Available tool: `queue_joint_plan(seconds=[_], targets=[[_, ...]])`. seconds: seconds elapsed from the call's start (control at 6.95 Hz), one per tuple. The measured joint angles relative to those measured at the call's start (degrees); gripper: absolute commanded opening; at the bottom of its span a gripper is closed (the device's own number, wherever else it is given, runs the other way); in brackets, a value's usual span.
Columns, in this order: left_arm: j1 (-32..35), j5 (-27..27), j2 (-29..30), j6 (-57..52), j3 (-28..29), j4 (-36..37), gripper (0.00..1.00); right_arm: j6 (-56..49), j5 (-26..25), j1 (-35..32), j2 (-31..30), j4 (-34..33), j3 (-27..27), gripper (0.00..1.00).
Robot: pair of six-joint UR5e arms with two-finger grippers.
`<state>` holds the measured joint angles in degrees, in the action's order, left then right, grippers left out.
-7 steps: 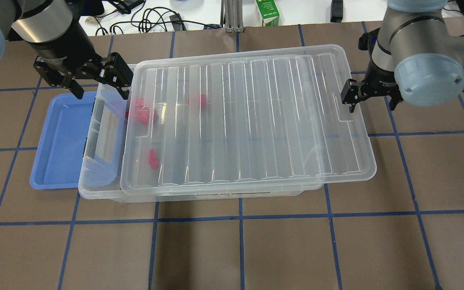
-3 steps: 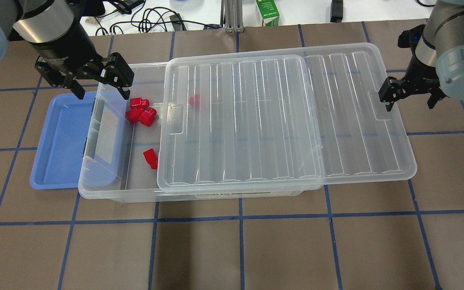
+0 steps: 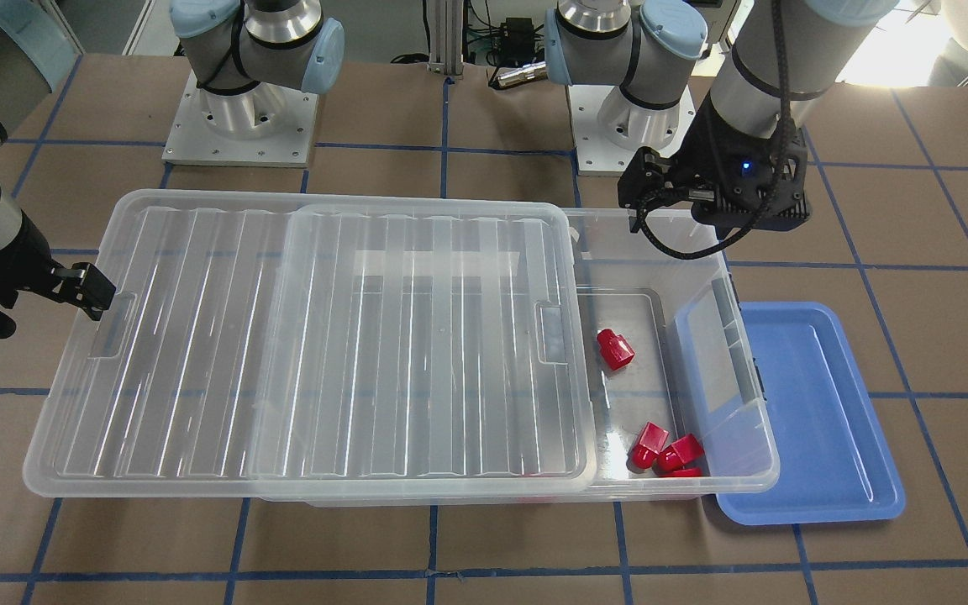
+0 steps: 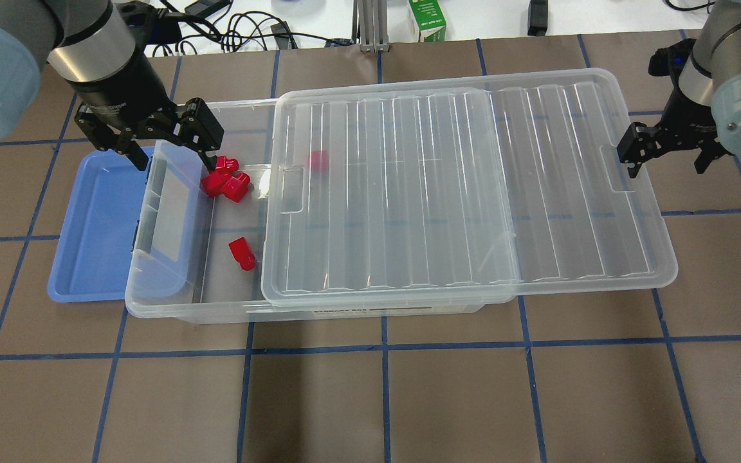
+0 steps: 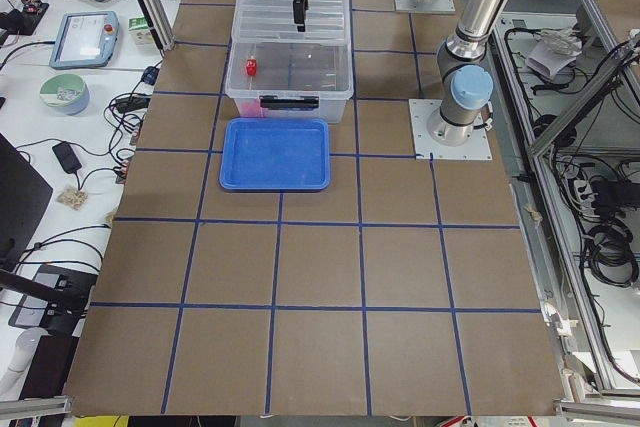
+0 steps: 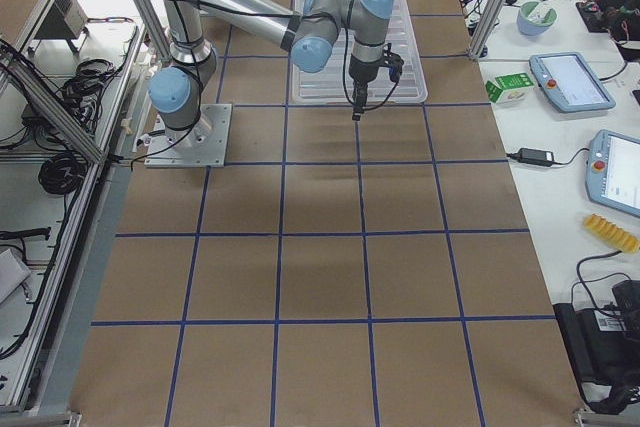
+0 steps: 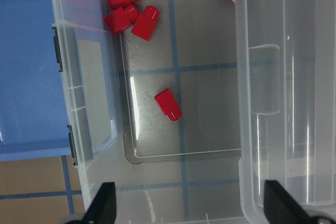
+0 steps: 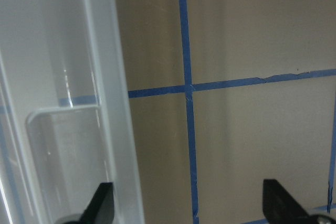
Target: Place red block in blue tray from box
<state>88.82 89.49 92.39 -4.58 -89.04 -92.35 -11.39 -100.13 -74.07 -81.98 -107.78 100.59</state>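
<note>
The box (image 4: 152, 303) is a large clear bin, and its ribbed lid (image 4: 473, 193) is slid right, leaving the left end open. Several red blocks lie inside. Three cluster at the far left corner (image 4: 226, 178), one lies alone (image 4: 240, 253) and also shows in the left wrist view (image 7: 168, 104), and one sits under the lid's edge (image 4: 318, 161). The blue tray (image 4: 91, 225) lies left of the box, partly under its end. My left gripper (image 4: 174, 154) is open and empty above the open left end. My right gripper (image 4: 666, 164) is open, with one finger at the lid's right handle notch.
A green carton (image 4: 427, 19) and cables (image 4: 242, 32) lie beyond the table's far edge. The lid overhangs the box's right end. Blue tape lines cross the brown table (image 4: 383, 399).
The lid has slid to the right, uncovering the red blocks at the box's left end. My right gripper moved right with it. My left gripper shifted a little down, over the opening.
</note>
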Motion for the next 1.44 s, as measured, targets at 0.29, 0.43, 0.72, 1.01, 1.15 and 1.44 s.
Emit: queue_joint_plan(seconds=[0.29,0.43,0.72,1.01,1.15,1.44], targets=[[-0.44,-0.01,1.5,-0.27,-1.48,1.17,1.0,-0.6,-0.08,0.14,-0.13,0.02,-0.09,1.0],[-0.56,-0.01,2.16,-0.25,-3.37,3.44,1.0,-0.79,-0.12,0.11,-0.23,0.03,-0.16,1.0],[-0.7,-0.11,3.81,0.77,-9.64,12.38,1.0,-0.43,0.56,-0.2,-0.78,0.11,-0.51,1.0],[-0.85,-0.03,4.79,3.36,-13.57,16.75,1.0,1.51,5.16,-2.07,-3.61,2.84,-2.7,1.0],[-1.07,0.01,5.29,4.83,-14.74,17.74,1.0,3.82,6.96,-5.22,-5.27,5.8,-5.46,1.0],[-1.39,-0.09,6.59,8.4,-16.55,19.94,1.0,11.01,8.01,-14.31,-6.91,9.27,-10.49,1.0]])
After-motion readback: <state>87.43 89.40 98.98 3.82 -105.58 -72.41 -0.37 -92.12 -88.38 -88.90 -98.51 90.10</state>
